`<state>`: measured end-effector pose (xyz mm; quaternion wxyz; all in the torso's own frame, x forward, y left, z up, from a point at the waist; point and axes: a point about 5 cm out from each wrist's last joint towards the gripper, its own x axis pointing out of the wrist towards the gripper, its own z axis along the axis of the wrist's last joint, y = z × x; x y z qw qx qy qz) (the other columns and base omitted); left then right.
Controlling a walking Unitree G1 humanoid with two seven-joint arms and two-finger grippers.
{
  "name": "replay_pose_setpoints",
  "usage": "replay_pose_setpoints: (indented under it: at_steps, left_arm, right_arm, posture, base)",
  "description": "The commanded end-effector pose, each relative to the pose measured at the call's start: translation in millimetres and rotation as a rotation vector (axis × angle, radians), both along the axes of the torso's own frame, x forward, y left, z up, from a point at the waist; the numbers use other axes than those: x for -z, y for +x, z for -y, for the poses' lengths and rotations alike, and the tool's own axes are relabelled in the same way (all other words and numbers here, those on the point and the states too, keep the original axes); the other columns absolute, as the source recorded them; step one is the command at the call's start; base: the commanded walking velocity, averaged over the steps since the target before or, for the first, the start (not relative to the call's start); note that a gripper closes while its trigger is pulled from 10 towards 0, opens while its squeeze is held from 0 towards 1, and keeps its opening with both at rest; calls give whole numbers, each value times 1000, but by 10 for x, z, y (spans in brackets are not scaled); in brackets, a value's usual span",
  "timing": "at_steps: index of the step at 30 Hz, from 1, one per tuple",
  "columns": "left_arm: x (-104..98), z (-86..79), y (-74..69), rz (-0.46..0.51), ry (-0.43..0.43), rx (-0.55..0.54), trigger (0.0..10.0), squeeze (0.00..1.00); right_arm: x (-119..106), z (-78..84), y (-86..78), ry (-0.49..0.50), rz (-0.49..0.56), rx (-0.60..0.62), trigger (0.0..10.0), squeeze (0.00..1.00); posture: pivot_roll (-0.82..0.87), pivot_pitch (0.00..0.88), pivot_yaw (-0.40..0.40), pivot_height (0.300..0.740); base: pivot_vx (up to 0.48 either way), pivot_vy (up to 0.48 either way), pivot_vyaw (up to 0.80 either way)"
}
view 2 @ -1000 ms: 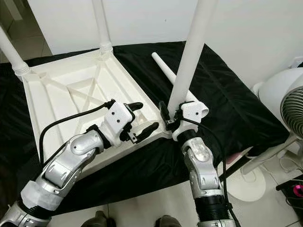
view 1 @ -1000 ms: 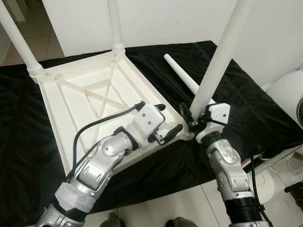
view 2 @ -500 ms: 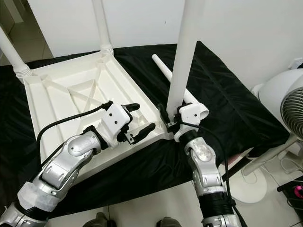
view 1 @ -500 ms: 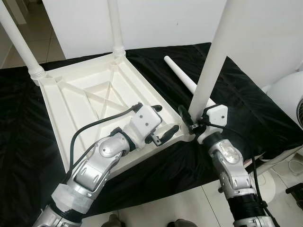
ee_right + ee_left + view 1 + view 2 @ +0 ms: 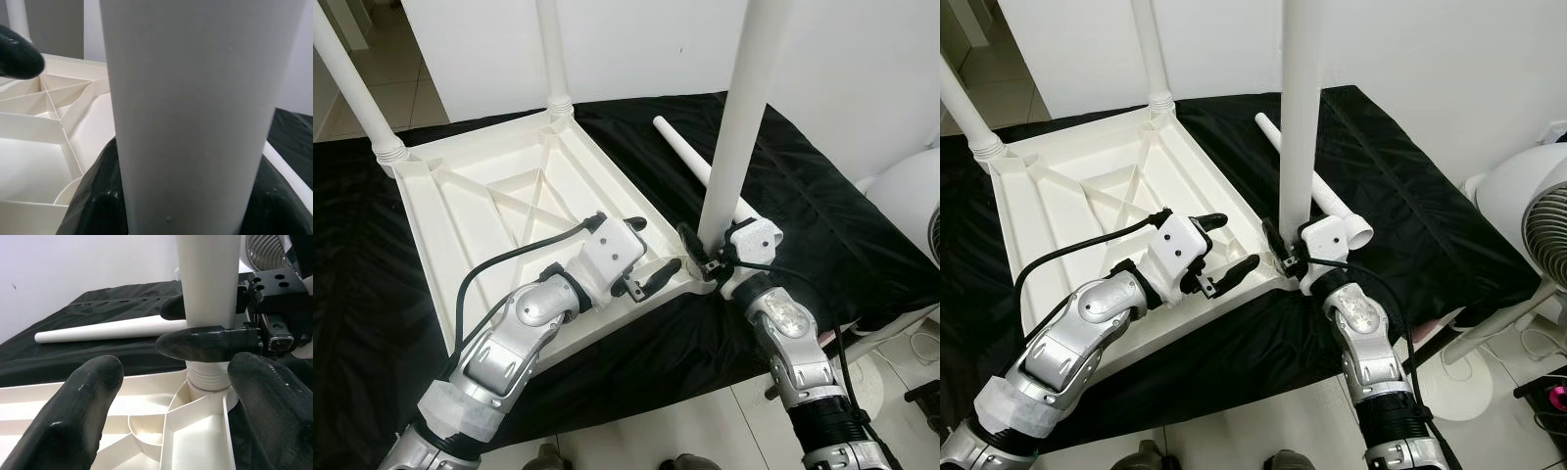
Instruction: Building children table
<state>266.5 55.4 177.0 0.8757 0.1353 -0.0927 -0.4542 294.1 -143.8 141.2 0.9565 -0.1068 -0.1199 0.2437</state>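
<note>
Upturned white tabletop on black-draped bench, right gripper fingers pinching upright leg at near right corner socket, left gripper fingers spread beside it, spare leg lying far right.

The two eye views look down from the robot's head at the upside-down white plastic table top on the black cloth, one a little to the side of the other (same scene). The left wrist view sits low and close, looking along its black fingers at the upright white round table leg. The right wrist view is pressed very near that same leg.
</note>
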Motion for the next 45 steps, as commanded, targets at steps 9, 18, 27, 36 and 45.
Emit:
replay_pose_setpoints:
  at_steps: [9,18,27,36,45]
  left_arm:
    - [-20,-3,-9,4,20,43,10000,0]
    - [-56,1,-8,13,15,46,10000,0]
    - [-71,-8,-11,17,10,35,10000,0]
    - [-82,-9,-3,21,6,33,10000,0]
    - [-88,-13,-1,24,8,31,10000,0]
  right_arm:
    - [418,95,-34,75,-200,11,10000,0]
    - [478,61,-38,14,-191,-28,10000,0]
    - [569,51,-11,153,-306,-33,10000,0]
    - [584,30,33,187,-334,-28,10000,0]
    - [556,-8,-19,176,-255,-35,10000,0]
  posture:
    - [-86,47,62,740]
    - [-81,49,60,740]
    - [-75,46,52,740]
    - [-76,42,50,740]
    - [-75,40,49,740]
  base:
    - [0,0,0]
    - [0,0,0]
    - [0,0,0]
    - [0,0,0]
    - [0,0,0]
